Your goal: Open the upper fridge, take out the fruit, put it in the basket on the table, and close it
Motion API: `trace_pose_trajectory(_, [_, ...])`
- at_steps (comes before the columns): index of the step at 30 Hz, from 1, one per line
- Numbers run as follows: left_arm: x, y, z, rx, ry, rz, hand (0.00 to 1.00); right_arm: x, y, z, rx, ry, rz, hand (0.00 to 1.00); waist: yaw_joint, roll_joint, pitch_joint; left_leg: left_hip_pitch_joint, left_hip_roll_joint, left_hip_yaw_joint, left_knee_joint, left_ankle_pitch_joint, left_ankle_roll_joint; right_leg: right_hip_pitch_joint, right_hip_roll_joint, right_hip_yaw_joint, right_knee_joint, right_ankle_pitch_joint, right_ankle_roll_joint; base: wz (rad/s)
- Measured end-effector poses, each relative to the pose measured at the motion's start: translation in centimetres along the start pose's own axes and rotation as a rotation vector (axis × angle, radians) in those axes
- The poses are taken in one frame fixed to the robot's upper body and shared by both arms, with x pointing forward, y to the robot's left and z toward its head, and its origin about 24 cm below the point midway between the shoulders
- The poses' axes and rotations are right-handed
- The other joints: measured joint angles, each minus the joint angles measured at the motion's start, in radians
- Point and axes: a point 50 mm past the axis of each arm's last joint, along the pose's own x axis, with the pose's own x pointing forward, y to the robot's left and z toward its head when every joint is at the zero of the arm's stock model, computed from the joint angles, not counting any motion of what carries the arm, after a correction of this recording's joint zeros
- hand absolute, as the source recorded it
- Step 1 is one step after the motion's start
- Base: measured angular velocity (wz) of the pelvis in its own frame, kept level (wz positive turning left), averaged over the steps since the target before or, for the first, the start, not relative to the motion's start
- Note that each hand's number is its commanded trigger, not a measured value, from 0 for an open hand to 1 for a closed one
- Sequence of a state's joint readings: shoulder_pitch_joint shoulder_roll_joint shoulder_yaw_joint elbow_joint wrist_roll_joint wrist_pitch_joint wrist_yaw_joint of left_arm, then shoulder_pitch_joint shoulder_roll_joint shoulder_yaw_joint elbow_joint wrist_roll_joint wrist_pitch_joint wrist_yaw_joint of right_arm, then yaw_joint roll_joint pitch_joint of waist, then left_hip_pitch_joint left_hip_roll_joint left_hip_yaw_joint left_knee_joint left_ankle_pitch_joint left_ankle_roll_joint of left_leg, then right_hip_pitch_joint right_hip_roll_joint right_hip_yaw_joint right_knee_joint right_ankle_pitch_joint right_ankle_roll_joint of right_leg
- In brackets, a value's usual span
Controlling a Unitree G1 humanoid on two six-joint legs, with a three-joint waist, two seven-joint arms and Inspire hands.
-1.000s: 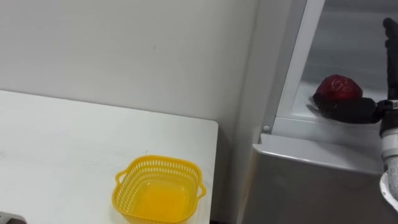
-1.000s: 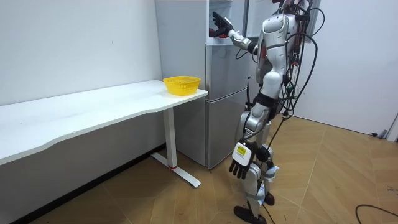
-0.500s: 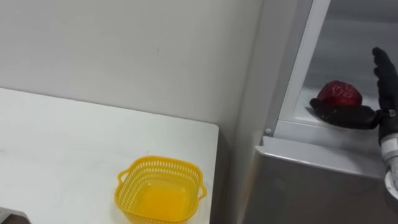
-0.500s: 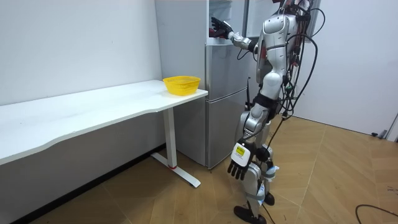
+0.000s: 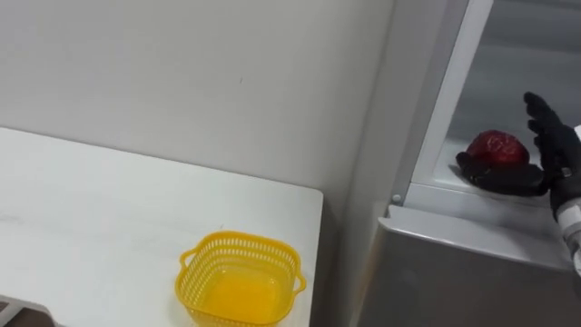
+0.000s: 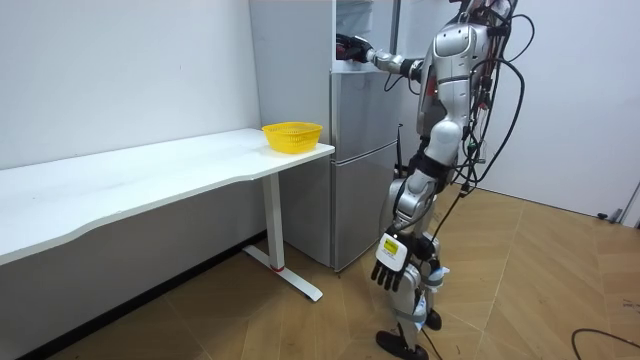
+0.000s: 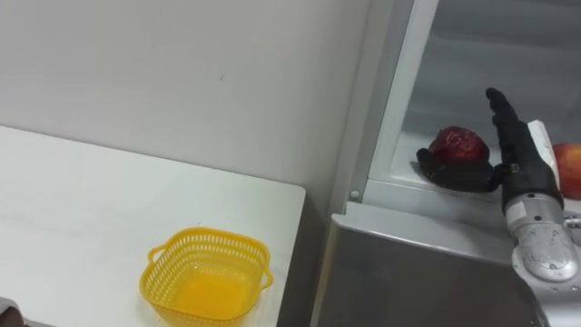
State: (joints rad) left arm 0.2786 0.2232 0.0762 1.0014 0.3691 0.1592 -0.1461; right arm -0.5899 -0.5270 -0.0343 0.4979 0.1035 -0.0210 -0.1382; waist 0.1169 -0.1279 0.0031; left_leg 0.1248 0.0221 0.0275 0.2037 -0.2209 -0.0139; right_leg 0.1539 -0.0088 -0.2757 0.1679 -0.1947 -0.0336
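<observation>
The yellow basket (image 5: 240, 289) sits on your counter (image 5: 91, 218) at 7 o'clock. Your left robot hand (image 6: 388, 274) hangs relaxed by the thigh. At 3 o'clock, inside the upper fridge (image 5: 517, 45), your right robot hand (image 7: 519, 168) is spread open and grips nothing, fingers upright beside the red fruit (image 7: 458, 143), thumb lying under it.

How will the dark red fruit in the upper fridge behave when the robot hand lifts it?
The dark red fruit looks round, so it will probably roll if the open right robot hand beside it nudges it. Its skin seems wrinkled and glossy, perhaps slippery. It appears solid, so likely stiff and not floppy.
</observation>
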Motion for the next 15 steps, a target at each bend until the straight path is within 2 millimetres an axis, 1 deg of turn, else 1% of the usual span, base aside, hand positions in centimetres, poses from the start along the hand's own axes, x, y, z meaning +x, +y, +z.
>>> trace_pose_trajectory(1, [0.00, 0.01, 0.03, 0.000, 0.002, -0.001, 0.00, 0.02, -0.09, 0.04, -0.004, -0.001, 0.011, 0.80, 0.000, 0.002, -0.0012, 0.000, 0.000, 0.000, 0.000, 0.000, 0.000, 0.000, 0.000, 0.000, 0.000, 0.000, 0.000, 0.00])
trace_pose_trajectory(2, [0.01, 0.02, 0.06, 0.000, 0.002, -0.002, 0.00, 0.04, -0.15, 0.07, -0.006, -0.002, 0.017, 0.96, 0.000, 0.003, -0.0017, 0.000, 0.000, 0.000, 0.000, 0.000, 0.000, 0.000, 0.000, 0.000, 0.000, 0.000, 0.000, 0.00])
trace_pose_trajectory(3, [0.01, 0.04, 0.08, 0.000, 0.004, -0.001, 0.00, 0.06, -0.21, 0.11, -0.010, -0.003, 0.029, 1.00, 0.000, 0.004, -0.0031, 0.000, 0.000, 0.000, 0.000, 0.000, 0.000, 0.000, 0.000, 0.000, 0.000, 0.000, 0.000, 0.00])
trace_pose_trajectory(6, [0.00, 0.06, 0.04, 0.010, 0.008, 0.000, 0.00, 0.08, -0.25, 0.06, -0.015, 0.005, 0.053, 1.00, 0.000, 0.003, -0.0086, 0.006, 0.000, 0.003, 0.000, 0.000, 0.000, 0.001, 0.000, 0.000, 0.001, 0.000, 0.000, 0.00])
trace_pose_trajectory(10, [0.00, 0.04, -0.02, 0.014, 0.011, 0.000, 0.00, 0.08, -0.23, -0.18, -0.021, 0.031, 0.075, 1.00, 0.001, -0.004, -0.0132, 0.008, 0.000, 0.003, 0.000, 0.000, 0.000, 0.003, 0.000, 0.000, 0.001, 0.000, 0.000, 0.00])
trace_pose_trajectory(12, [0.00, 0.03, -0.05, 0.014, 0.012, -0.001, 0.00, 0.10, -0.39, -0.21, -0.039, 0.034, 0.069, 1.00, 0.002, -0.006, -0.0145, 0.008, 0.000, 0.003, 0.000, 0.000, 0.000, 0.003, -0.001, 0.000, 0.000, 0.000, 0.000, 0.00])
trace_pose_trajectory(15, [0.01, 0.03, 0.03, 0.014, 0.011, -0.008, 0.00, 0.10, -0.34, -0.15, -0.059, 0.027, 0.076, 1.00, 0.005, -0.008, -0.0141, 0.009, 0.000, 0.003, 0.000, 0.000, 0.000, 0.004, -0.001, 0.000, 0.000, 0.000, 0.000, 0.00])
